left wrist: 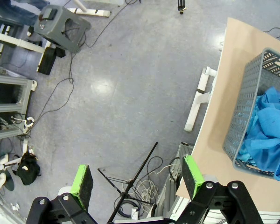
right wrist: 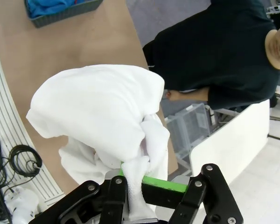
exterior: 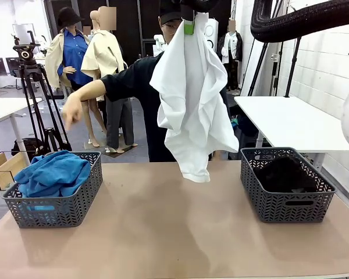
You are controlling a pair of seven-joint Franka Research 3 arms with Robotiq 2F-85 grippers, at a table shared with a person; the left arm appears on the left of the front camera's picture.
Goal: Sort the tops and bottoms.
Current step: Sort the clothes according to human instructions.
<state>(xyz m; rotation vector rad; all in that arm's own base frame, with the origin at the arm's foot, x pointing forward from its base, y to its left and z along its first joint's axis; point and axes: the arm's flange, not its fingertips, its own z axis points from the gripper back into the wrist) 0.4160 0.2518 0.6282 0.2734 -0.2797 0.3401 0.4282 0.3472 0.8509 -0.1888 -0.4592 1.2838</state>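
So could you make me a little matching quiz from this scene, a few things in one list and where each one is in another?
Things:
1. white top
2. blue tops
3. black bottoms
4. person's hand

Places:
A. in the basket on the right
B. hanging from the right gripper above the table
C. pointing down above the basket on the left
D. in the basket on the left

Pairs: 1-B, 2-D, 3-A, 4-C

Black two-finger grippers, left point(left wrist: 137, 182) and right point(right wrist: 147, 184), with green pads point(left wrist: 82, 183), silver screws, a ribbed black hose point(exterior: 302, 20); person point(exterior: 136, 81) in apparently short-sleeved black T-shirt.
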